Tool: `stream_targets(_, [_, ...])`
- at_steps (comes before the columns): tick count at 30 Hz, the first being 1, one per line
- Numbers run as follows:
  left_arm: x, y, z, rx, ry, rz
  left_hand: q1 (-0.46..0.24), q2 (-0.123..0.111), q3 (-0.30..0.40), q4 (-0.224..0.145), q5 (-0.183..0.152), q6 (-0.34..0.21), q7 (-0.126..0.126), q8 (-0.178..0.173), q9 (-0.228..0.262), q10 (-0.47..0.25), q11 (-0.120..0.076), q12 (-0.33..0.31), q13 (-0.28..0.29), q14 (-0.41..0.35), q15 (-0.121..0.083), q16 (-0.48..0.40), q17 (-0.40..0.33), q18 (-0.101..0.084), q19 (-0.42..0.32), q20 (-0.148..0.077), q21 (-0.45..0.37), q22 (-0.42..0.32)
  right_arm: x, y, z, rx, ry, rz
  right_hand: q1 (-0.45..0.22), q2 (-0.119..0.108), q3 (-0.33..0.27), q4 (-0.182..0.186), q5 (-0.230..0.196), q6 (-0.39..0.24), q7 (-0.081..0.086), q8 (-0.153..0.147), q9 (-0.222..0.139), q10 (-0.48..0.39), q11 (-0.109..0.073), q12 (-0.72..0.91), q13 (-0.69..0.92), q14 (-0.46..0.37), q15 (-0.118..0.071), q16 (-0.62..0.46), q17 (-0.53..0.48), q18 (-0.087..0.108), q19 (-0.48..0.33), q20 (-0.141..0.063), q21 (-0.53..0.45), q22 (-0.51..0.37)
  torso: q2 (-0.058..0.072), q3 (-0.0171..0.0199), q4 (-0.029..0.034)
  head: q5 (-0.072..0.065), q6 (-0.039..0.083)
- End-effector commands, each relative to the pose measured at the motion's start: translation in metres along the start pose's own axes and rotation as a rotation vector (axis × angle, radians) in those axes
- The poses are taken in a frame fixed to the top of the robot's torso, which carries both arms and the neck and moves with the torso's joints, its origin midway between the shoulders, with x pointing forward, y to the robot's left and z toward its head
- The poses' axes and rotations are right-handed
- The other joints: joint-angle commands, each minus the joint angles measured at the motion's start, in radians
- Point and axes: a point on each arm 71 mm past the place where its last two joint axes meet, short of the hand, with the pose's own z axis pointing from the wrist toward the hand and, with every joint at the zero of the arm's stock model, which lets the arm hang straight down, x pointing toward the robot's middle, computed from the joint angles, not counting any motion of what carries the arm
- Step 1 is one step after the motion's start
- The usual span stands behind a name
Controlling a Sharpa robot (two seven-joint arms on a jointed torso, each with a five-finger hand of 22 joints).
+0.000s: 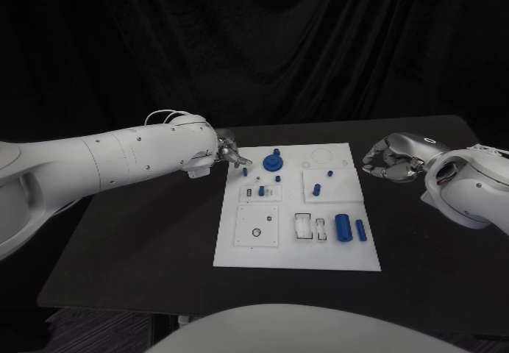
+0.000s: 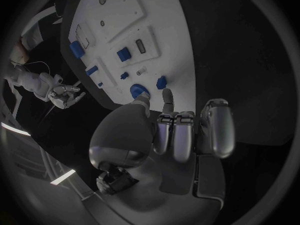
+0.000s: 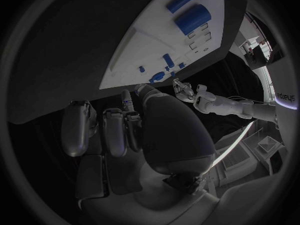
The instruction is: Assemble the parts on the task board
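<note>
The left hand (image 1: 227, 155), fingers apart and empty, hovered at the far left corner of the white board (image 1: 239, 254) beside a round blue part (image 1: 273, 161), seemingly about to grasp it, while the right hand (image 1: 388, 163) waited curled, empty, right of the board.

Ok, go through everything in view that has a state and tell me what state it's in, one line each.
Left robot hand: at the task board's far left corner, fingers apart, holding nothing.
Right robot hand: off the board's right edge, fingers curled in, holding nothing.
Task board: lying flat on the black table.
Large blue cylinder: lying on its side on the board.
Small blue cylinder: lying beside it.
Blue round part: standing on the board's far end.
</note>
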Motion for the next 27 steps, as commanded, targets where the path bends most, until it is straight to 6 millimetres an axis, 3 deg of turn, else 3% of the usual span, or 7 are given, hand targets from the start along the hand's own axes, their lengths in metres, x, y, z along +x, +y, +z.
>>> stream_targets(1, [0.002, -0.001, 0.002, 0.010, -0.001, -0.011, 0.009, 0.002, 0.001, -0.005, 0.003, 0.003, 0.001, -0.007, -0.001, 0.104, 0.002, -0.004, 0.263, 0.104, 0.003, 0.003, 0.263, -0.018, 0.035, -0.001, -0.001, 0.186, -0.001, 0.000, 0.000, 0.007, 0.006, -0.005, 0.006, 0.000, 0.002, 0.003, 0.004, 0.003, -0.001, 0.002, -0.001, 0.017, -0.002, -0.007, 0.155, 0.048, -0.004, -0.006, 0.028, 0.007, 0.007, 0.003, -0.004, 0.182, 0.000, -0.0002, -0.0009, 0.000, 0.000])
stream_targets(27, [0.013, -0.003, 0.012, 0.011, 0.031, -0.003, 0.016, 0.012, 0.003, -0.008, 0.030, 0.000, 0.005, -0.024, -0.018, 0.104, 0.005, -0.004, 0.263, 0.104, 0.005, 0.003, 0.263, -0.016, 0.031, 0.001, -0.010, 0.183, 0.001, -0.001, 0.002, 0.019, 0.026, -0.011, 0.007, 0.001, 0.004, 0.003, 0.004, 0.000, -0.001, 0.001, -0.001, 0.012, -0.002, -0.010, 0.150, 0.047, -0.004, -0.007, 0.026, 0.007, 0.005, 0.003, -0.008, 0.181, 0.000, -0.0009, 0.0002, 0.001, 0.000])
